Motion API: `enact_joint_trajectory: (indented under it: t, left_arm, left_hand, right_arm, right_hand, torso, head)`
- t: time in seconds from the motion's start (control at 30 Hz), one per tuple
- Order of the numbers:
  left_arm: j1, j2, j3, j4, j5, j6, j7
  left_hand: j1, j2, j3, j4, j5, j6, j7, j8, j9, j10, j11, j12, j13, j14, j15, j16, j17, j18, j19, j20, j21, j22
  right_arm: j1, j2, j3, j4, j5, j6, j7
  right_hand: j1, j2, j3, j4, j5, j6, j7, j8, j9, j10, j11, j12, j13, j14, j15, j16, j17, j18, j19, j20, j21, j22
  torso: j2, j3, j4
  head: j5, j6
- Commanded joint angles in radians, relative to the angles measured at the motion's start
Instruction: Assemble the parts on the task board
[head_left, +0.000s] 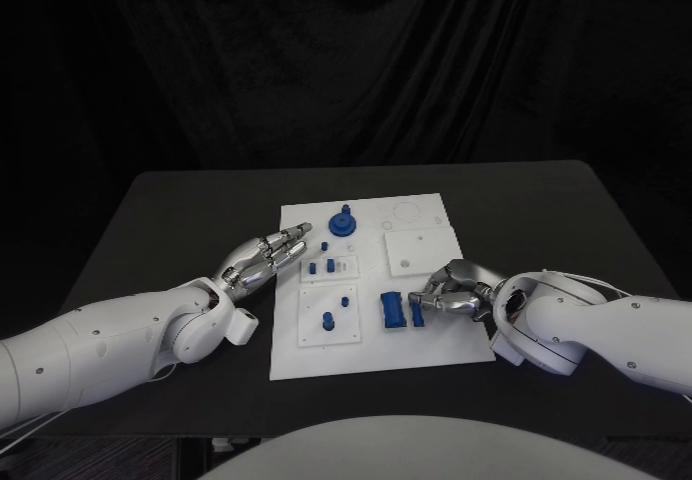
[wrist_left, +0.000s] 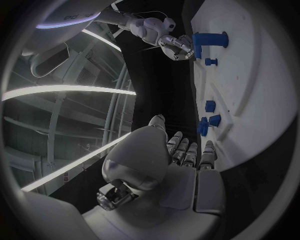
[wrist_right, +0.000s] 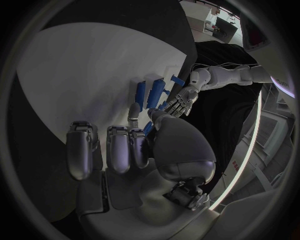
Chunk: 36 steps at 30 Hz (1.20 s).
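The white task board (head_left: 433, 345) lies mid-table and carries several blue parts. A round blue knob (head_left: 343, 222) stands near its far edge, and two small pegs (head_left: 323, 266) sit below it. A wide blue block (head_left: 391, 308) lies beside a slim blue bar (head_left: 418, 314). My right hand (head_left: 450, 293) reaches in from the board's right side and has its thumb and finger at the far end of the slim bar (wrist_right: 149, 128), not gripping it. My left hand (head_left: 267, 255) hovers at the board's left edge with its fingers straight and apart, holding nothing.
Two more small blue pieces (head_left: 336, 310) sit in a square recess on the board's left half. An inset white plate (head_left: 418, 250) lies at the upper right of the board. Black table (head_left: 173, 220) surrounds the board on all sides.
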Motion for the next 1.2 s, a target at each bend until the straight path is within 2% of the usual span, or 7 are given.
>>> enact_joint_trajectory:
  t: [0.03, 0.5, 0.6, 0.63, 0.73, 0.97, 1.2]
  left_arm:
    - [-0.001, 0.002, 0.001, 0.002, 0.005, 0.011, 0.021]
    - [-0.001, -0.002, 0.001, 0.003, 0.005, 0.009, 0.022]
    - [-0.002, -0.003, 0.001, 0.004, 0.005, 0.008, 0.022]
    - [-0.002, -0.004, 0.001, 0.004, 0.005, 0.007, 0.022]
    - [-0.002, -0.003, 0.001, 0.003, 0.005, 0.008, 0.022]
    - [-0.002, -0.003, 0.001, 0.002, 0.005, 0.007, 0.022]
    - [-0.002, -0.002, 0.001, 0.001, 0.005, 0.008, 0.022]
  left_hand:
    - [0.010, 0.003, 0.005, -0.002, 0.001, 0.002, 0.008, 0.006, 0.001, 0.000, 0.005, 0.006, 0.002, 0.001, 0.005, -0.004, -0.001, 0.021, 0.002, 0.006, 0.000, 0.001]
    - [0.013, 0.002, 0.006, -0.004, 0.002, 0.004, 0.009, 0.007, 0.001, 0.000, 0.006, 0.007, 0.002, 0.001, 0.005, -0.004, -0.001, 0.021, 0.002, 0.007, 0.000, 0.001]
    - [0.013, 0.002, 0.006, -0.004, 0.002, 0.004, 0.009, 0.007, 0.001, 0.000, 0.006, 0.007, 0.002, 0.001, 0.005, -0.004, -0.001, 0.021, 0.002, 0.007, 0.000, 0.001]
    - [0.013, 0.002, 0.006, -0.004, 0.002, 0.004, 0.009, 0.007, 0.001, 0.000, 0.006, 0.007, 0.002, 0.001, 0.005, -0.004, -0.001, 0.021, 0.002, 0.007, 0.000, 0.001]
    - [0.013, 0.002, 0.006, -0.004, 0.002, 0.004, 0.009, 0.007, 0.001, 0.000, 0.006, 0.007, 0.002, 0.001, 0.005, -0.004, -0.001, 0.021, 0.002, 0.007, 0.000, 0.001]
    - [0.015, 0.002, 0.007, -0.005, 0.002, 0.006, 0.010, 0.007, 0.002, 0.000, 0.006, 0.008, 0.002, 0.001, 0.005, -0.004, -0.001, 0.021, 0.002, 0.008, 0.000, 0.001]
    - [0.016, 0.002, 0.007, -0.006, 0.003, 0.008, 0.011, 0.008, 0.002, 0.001, 0.006, 0.009, 0.002, 0.001, 0.006, -0.004, -0.001, 0.022, 0.002, 0.008, 0.000, 0.001]
  right_arm:
    - [-0.002, -0.003, 0.000, 0.004, -0.012, 0.014, -0.022]
    - [-0.002, -0.046, 0.000, 0.032, -0.070, -0.056, 0.031]
    - [-0.002, -0.060, 0.000, 0.041, -0.078, -0.063, 0.041]
    - [-0.002, -0.063, 0.000, 0.043, -0.079, -0.064, 0.043]
    - [-0.002, -0.070, -0.001, 0.043, -0.081, -0.062, 0.049]
    - [-0.002, -0.071, -0.001, 0.033, -0.069, -0.036, 0.046]
    - [-0.002, -0.054, -0.001, 0.015, -0.067, -0.011, 0.027]
  right_hand:
    - [0.000, -0.002, -0.005, 0.001, -0.009, -0.007, -0.001, 0.008, 0.002, 0.106, -0.003, 0.003, 0.264, 0.067, -0.006, -0.004, 0.058, 0.019, 0.046, -0.005, -0.006, 0.217]
    - [0.016, -0.006, -0.007, -0.008, -0.012, -0.015, -0.001, 0.010, 0.006, 0.106, -0.003, 0.003, 0.264, 0.068, -0.006, -0.002, 0.062, 0.018, 0.048, -0.005, -0.003, 0.218]
    - [0.010, -0.006, -0.013, -0.001, -0.027, -0.016, 0.001, 0.013, 0.010, 0.106, -0.002, 0.003, 0.264, 0.068, -0.005, -0.003, 0.061, 0.018, 0.048, -0.004, -0.003, 0.218]
    - [0.003, -0.005, -0.018, 0.007, -0.045, -0.019, 0.002, 0.013, 0.011, 0.106, -0.001, 0.003, 0.264, 0.068, -0.004, -0.003, 0.061, 0.018, 0.048, -0.004, -0.004, 0.218]
    - [0.000, -0.003, -0.022, 0.014, -0.059, -0.023, 0.003, 0.014, 0.013, 0.106, 0.000, 0.003, 0.264, 0.068, -0.003, -0.003, 0.061, 0.018, 0.048, -0.003, -0.003, 0.218]
    - [0.042, 0.016, -0.007, -0.002, -0.046, -0.028, 0.000, 0.021, 0.022, 0.106, -0.002, 0.003, 0.264, 0.068, -0.004, -0.003, 0.061, 0.018, 0.048, -0.003, -0.003, 0.219]
    - [0.056, 0.030, -0.006, 0.001, -0.070, 0.003, -0.009, 0.045, 0.034, 0.106, -0.009, 0.003, 0.264, 0.068, -0.010, -0.001, 0.064, 0.018, 0.049, -0.007, -0.001, 0.220]
  torso:
    - [0.000, 0.0003, -0.0007]
    - [0.000, 0.0007, -0.0010]
    - [0.000, 0.0009, -0.0011]
    - [0.000, 0.0010, -0.0012]
    - [0.000, 0.0011, -0.0003]
    - [0.000, 0.0003, -0.0006]
    - [-0.001, -0.0003, -0.0006]
  head:
    - [0.000, 0.000]
    - [0.005, 0.000]
    - [0.005, 0.000]
    - [0.004, 0.000]
    - [0.003, 0.000]
    - [0.005, 0.000]
    - [0.006, 0.000]
